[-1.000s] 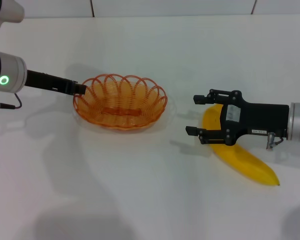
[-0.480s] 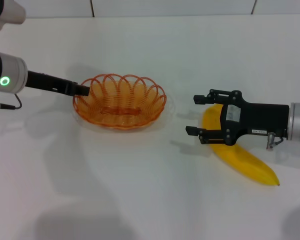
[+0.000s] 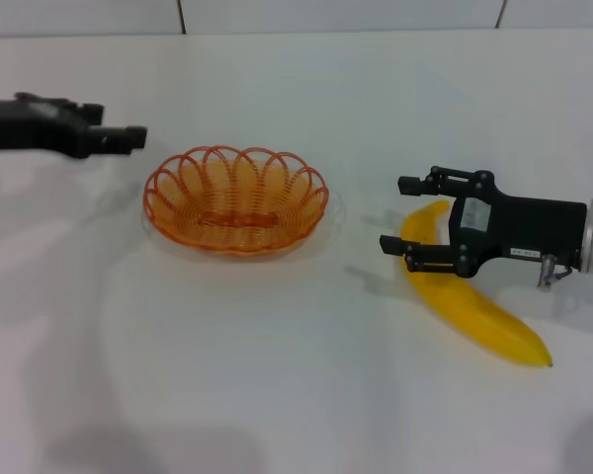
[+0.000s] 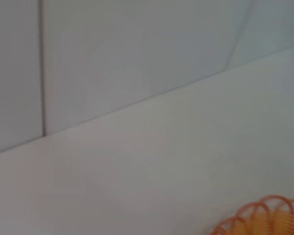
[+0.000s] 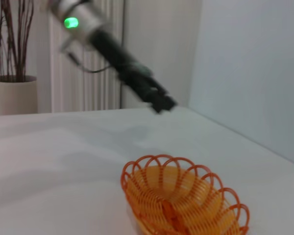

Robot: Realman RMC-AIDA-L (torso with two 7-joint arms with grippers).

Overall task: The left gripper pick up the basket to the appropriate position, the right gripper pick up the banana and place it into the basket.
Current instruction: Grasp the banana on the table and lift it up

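Note:
The orange wire basket point(image 3: 164, 212) stands on the white table left of centre, and nothing is in it. It also shows in the left wrist view point(image 4: 264, 218) and in the right wrist view point(image 5: 181, 200). My left gripper point(image 3: 124, 122) is open and raised, apart from the basket and off its far left rim; it shows blurred in the right wrist view point(image 5: 159, 102). The yellow banana point(image 3: 474, 311) lies on the table at the right. My right gripper point(image 3: 398, 213) is open and empty, with its fingers either side of the banana's upper end.
The white table point(image 3: 277, 375) runs back to a tiled wall point(image 3: 336, 15). A potted plant point(image 5: 12, 88) stands far beyond the table in the right wrist view.
My left gripper has let go of the basket's left rim and drawn back up and to the left. The basket stays where it was. My right gripper has shifted slightly right over the banana.

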